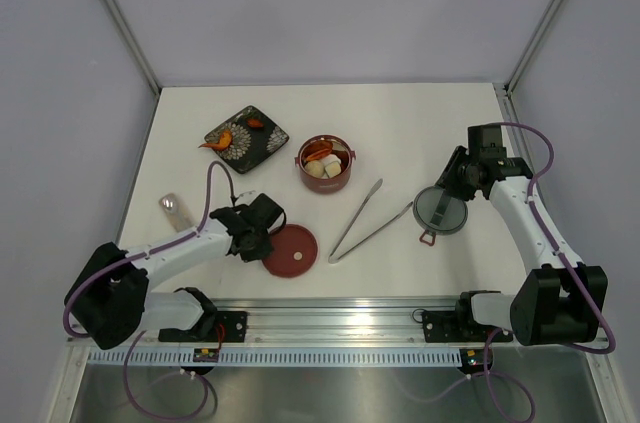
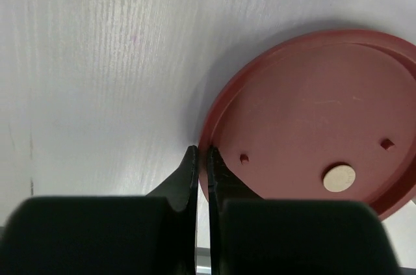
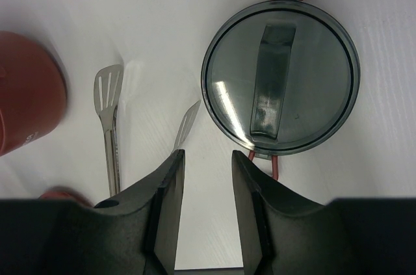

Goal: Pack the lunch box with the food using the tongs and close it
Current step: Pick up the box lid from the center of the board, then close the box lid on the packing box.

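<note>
The lunch box (image 1: 324, 165) is a small dark-red pot mid-table, its wall also at the left edge of the right wrist view (image 3: 26, 93). Pale and orange-red food (image 1: 320, 165) lies inside it. More orange-red food (image 1: 222, 139) rests on the black tray (image 1: 262, 148). The silver tongs (image 1: 365, 223) lie flat to the pot's right, their tips (image 3: 109, 93) toward the back right. A flat dark-red lid (image 1: 292, 251) lies near the front edge. My left gripper (image 2: 201, 151) is shut on that lid's rim (image 2: 214, 119). My right gripper (image 3: 208, 155) stands open beside a round grey lid (image 3: 279, 86).
The grey lid (image 1: 441, 210) has a red wire clasp and lies right of the tongs. A small clear bottle (image 1: 174, 209) lies at the left, close to my left arm. Frame posts and walls bound the table's back and sides.
</note>
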`<state>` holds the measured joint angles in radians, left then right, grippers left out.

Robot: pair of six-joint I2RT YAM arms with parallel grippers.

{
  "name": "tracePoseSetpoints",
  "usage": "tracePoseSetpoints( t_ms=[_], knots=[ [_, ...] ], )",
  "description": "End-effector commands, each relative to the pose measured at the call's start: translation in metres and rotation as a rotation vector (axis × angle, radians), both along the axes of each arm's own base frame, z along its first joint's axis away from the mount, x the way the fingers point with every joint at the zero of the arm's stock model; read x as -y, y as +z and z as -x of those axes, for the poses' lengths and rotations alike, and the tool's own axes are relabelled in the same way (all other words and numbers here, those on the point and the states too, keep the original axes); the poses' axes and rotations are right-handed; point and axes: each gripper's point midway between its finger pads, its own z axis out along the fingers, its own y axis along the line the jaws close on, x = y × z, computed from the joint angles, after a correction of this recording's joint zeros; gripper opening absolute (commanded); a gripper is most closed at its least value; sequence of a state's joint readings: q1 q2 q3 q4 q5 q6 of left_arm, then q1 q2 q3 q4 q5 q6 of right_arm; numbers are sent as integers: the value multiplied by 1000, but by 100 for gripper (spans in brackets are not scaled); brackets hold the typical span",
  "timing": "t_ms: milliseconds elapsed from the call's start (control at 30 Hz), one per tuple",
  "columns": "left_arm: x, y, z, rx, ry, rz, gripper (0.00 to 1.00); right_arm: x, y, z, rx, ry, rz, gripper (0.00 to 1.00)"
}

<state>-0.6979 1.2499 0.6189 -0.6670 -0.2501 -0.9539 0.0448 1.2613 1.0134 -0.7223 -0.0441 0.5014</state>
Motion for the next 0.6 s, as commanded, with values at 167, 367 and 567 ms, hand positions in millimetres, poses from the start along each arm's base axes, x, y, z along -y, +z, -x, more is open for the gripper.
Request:
tracePoseSetpoints(
  t_ms=[167,367,567],
  knots=[
    [-12,73,-39,188,-56,-105,0,0,10,-6,44,3,-6,43],
    [-1,138,-65,329,-118,-82,0,0,11,-6,45,5,-3,43],
    [-1,198,-90,402,-133,-142,0,1,13,-6,46,6,5,43]
  ],
)
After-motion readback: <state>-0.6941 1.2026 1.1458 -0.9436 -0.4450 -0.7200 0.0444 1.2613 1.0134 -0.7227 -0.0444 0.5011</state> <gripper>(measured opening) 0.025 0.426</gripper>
